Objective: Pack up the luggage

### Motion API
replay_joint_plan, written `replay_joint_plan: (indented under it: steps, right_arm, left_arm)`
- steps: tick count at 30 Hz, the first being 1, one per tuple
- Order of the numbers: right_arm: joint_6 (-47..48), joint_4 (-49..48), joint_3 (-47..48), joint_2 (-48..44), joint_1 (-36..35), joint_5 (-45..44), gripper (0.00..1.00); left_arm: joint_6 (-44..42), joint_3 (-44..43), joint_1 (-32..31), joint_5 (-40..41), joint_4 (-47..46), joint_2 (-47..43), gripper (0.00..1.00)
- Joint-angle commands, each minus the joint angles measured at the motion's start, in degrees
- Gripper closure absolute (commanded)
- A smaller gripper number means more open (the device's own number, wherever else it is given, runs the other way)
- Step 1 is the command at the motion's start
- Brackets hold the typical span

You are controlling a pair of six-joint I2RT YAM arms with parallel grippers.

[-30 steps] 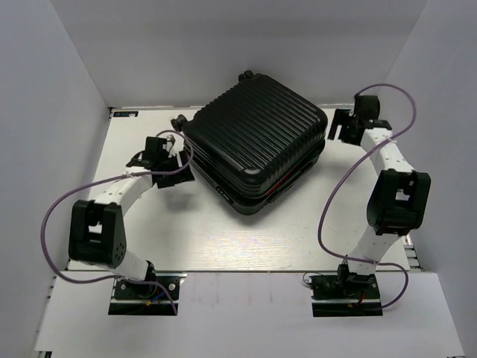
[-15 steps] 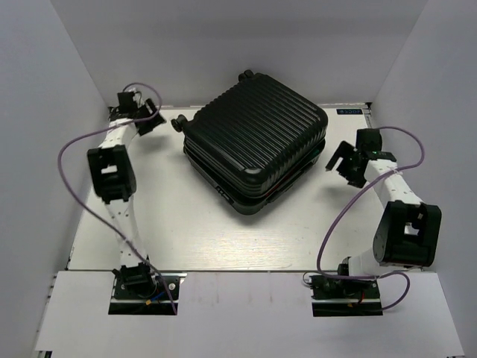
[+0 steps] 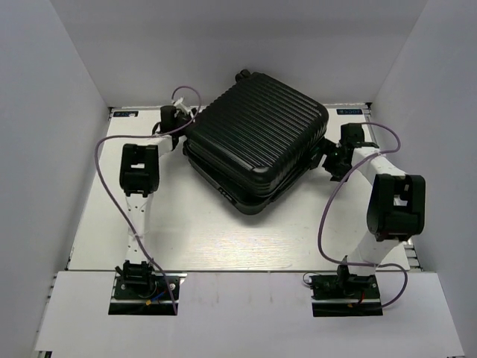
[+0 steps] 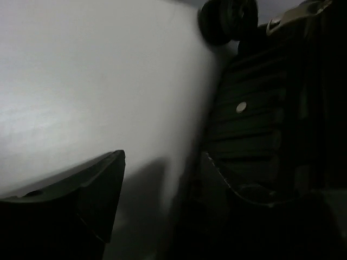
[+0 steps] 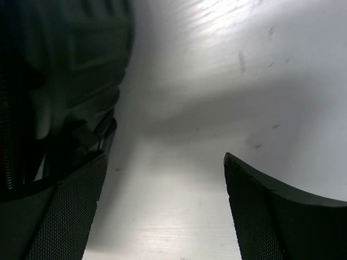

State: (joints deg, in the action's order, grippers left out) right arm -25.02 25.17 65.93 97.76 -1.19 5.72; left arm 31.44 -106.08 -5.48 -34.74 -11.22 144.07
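Luggage closed; blue label unreadable.

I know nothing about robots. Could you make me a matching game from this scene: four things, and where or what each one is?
1 luggage
2 left gripper
3 right gripper
4 table

a white, beneath everything
b at the luggage's right side
c black and ribbed
d by a wheel at the luggage's far left corner

Pairs: 1-c, 2-d, 3-b, 4-a
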Motion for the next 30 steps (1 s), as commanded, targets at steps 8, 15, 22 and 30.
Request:
replay_joint_plan:
  steps: [8, 15, 22, 30]
  right_arm:
    - [4.35, -0.48, 23.77, 15.15, -1.71, 14.06, 0.10]
    - [15.25, 8.23, 46.61, 28.17, -4.87, 24.67, 0.12]
    - [15.44, 14.63, 60.26, 36.63, -6.11, 13.68, 0.10]
    - [9.11, 16.22, 56.85, 26.63, 0.57, -5.08, 0.10]
  left_arm:
    - [1.35, 55.76, -1.90, -15.27, -19.45, -35.93, 0.66]
    - [-2.26, 72.94, -12.97, -13.08, -14.27, -53.09, 0.68]
    - [-3.30, 80.07, -20.98, -2.92, -5.33, -69.96, 0.69]
    - [-13.96, 72.16, -17.20, 27.08, 23.07, -81.30, 0.63]
